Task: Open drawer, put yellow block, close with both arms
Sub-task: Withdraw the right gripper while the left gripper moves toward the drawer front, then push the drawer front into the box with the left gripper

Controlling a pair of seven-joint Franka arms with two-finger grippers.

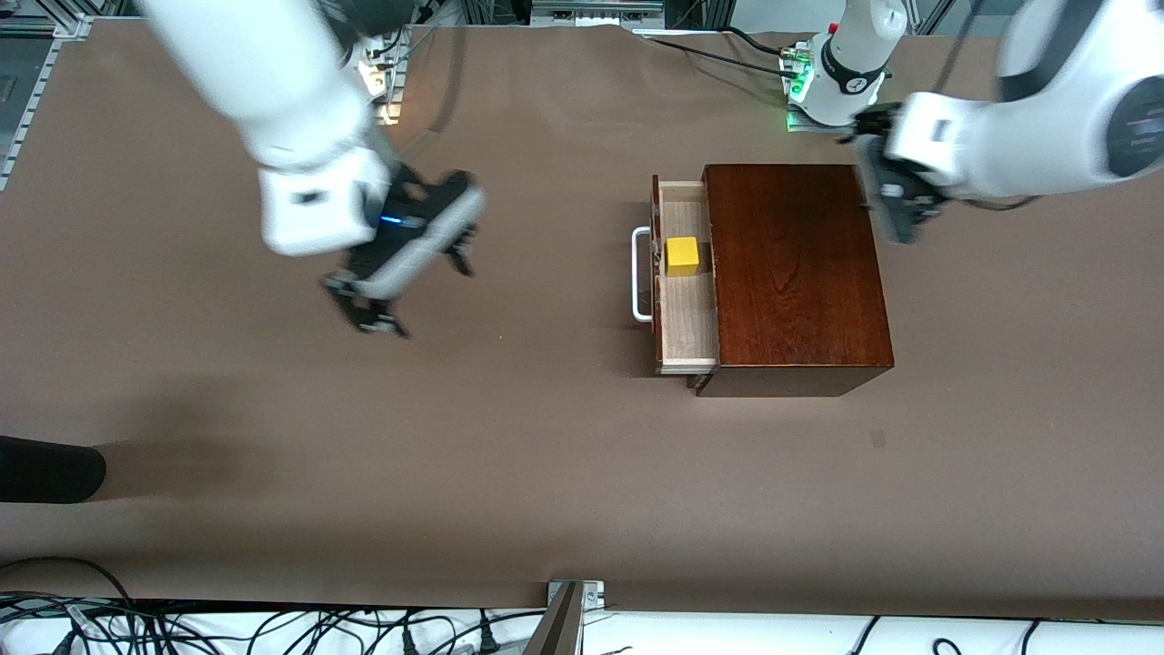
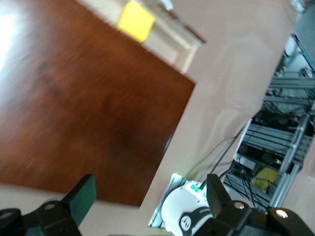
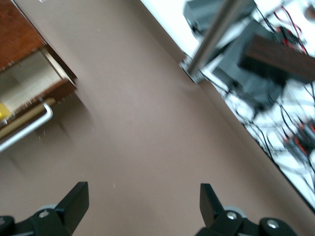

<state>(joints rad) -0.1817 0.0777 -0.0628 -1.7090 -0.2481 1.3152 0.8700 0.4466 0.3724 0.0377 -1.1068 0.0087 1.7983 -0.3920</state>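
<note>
On the brown tabletop [image 1: 546, 473], toward the left arm's end and closer to the edge where the arm bases stand than to the camera's edge, sits the glossy reddish-brown wooden box [image 1: 796, 273]. Its drawer [image 1: 682, 318] is pulled partway out toward the right arm's end, showing the pale wood lining, the dark front panel and the white U-shaped bar handle [image 1: 641, 275]. The yellow block [image 1: 682, 256] rests inside the drawer on the pale floor, just beside the box's edge and roughly level with the handle; nothing touches it.

The right gripper [image 1: 400, 296] hangs over bare tabletop toward the right arm's end, well apart from the handle, with its jaws spread wide and holding nothing. In the right wrist view the two black fingertips [image 3: 74, 201] stand far apart above the brown surface, with the drawer's corner and handle [image 3: 29, 129] off to one side.

The left gripper [image 1: 896, 214] is over the tabletop just beside the box's end nearest the left arm's base, close to that edge of the tabletop. Its jaws are also apart and empty; the left wrist view shows both fingertips [image 2: 81, 194] separated, looking across the box's polished top [image 2: 88, 98] to the yellow block [image 2: 136, 21] in the open drawer.
</note>
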